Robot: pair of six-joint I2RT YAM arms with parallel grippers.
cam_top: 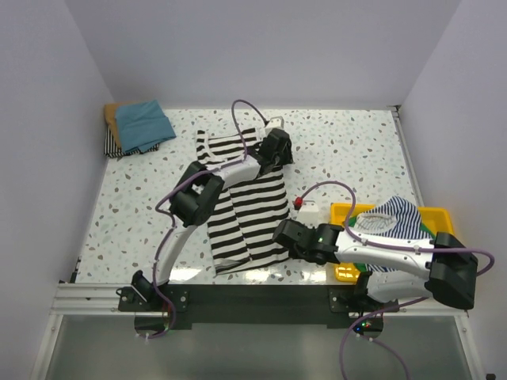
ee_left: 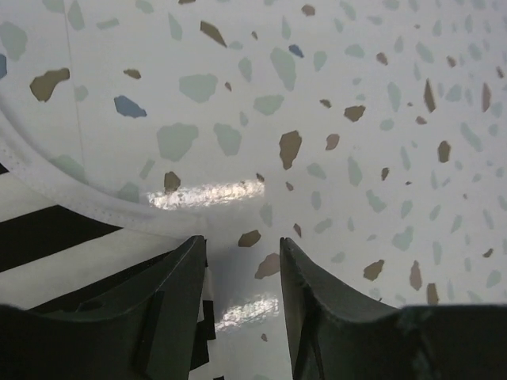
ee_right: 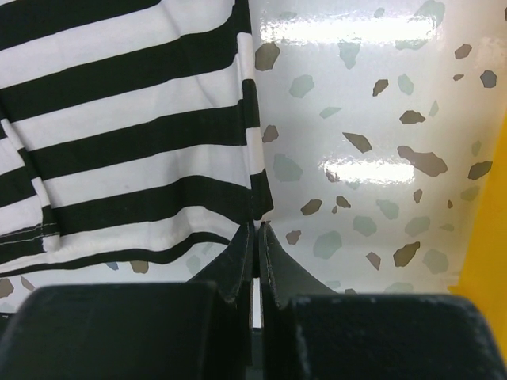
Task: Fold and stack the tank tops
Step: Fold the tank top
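Right gripper point(ee_right: 255, 233), closest to its wrist camera: fingers pressed together at the lower right hem corner of the striped tank top point(cam_top: 245, 198). Whether a nip of cloth is caught between them cannot be told. Left gripper point(ee_left: 242, 245): fingers spread, nothing between them, poised over the speckled table point(cam_top: 142, 206) just beside the white-bound curve of a shoulder opening at the garment's far right corner. The top lies flat and lengthwise at mid-table, hem towards the arm bases. A teal tank top point(cam_top: 144, 120) crowns a small pile in the far left corner. Another striped tank top point(cam_top: 392, 215) waits in the yellow tray point(cam_top: 432, 212) at right.

Judged step: gripping the right-hand edge for a lengthwise fold. To do it well, the left fingers should drop onto the underarm corner and close on both cloth layers, not the binding alone. The right grip needs confirming before any lift. Both ends should then rise low and together, keeping the edge taut between them, and travel leftward in parallel so that the crease falls straight. Uneven lift would probably skew the stripes and drag the lower layer.
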